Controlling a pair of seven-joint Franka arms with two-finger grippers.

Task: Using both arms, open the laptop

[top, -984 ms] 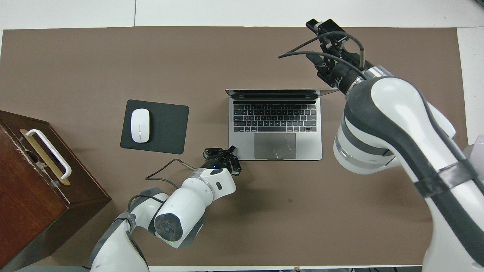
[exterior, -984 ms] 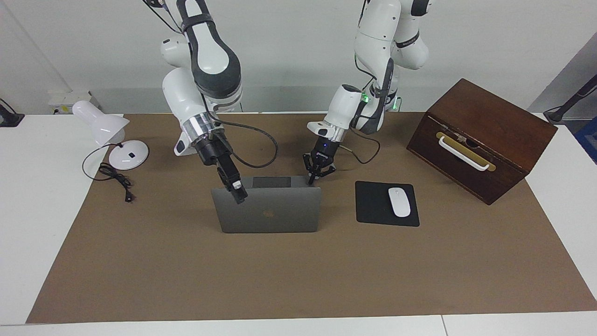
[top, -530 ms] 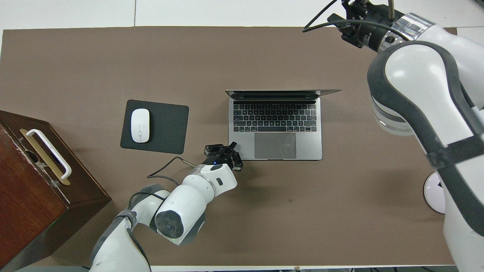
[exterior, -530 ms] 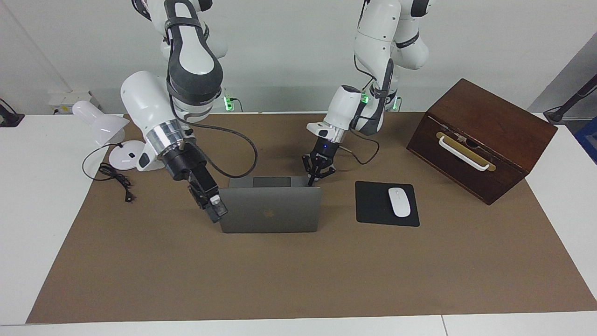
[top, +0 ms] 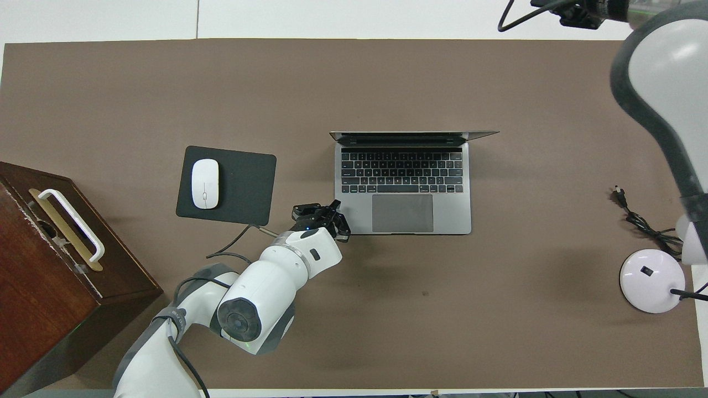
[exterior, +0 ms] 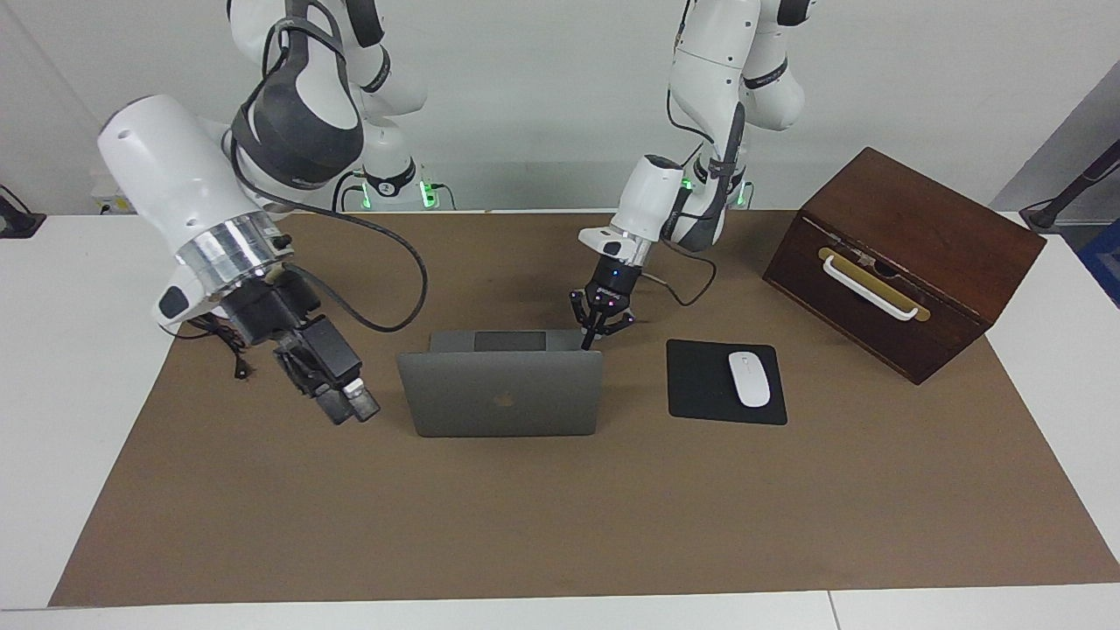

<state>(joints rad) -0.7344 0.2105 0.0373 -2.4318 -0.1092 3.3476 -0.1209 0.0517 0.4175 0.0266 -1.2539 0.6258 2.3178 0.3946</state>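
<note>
Thin silver-grey laptop [exterior: 500, 392] was open, mid-frame. Left end effector [exterior: 596, 333] closed, empty, pinning base corner against tipping; right end effector [exterior: 343, 404] lower-left, grip state unclear.

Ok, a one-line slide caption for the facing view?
Laptop open on the brown mat; shut left gripper at its base corner, right gripper raised beside the lid.

laptop [exterior: 503, 394]: matt grey metal | box [exterior: 901, 258]: dark polished wood | mouse [exterior: 749, 378]: glossy white plastic | mousepad [exterior: 696, 385]: matt black
</note>
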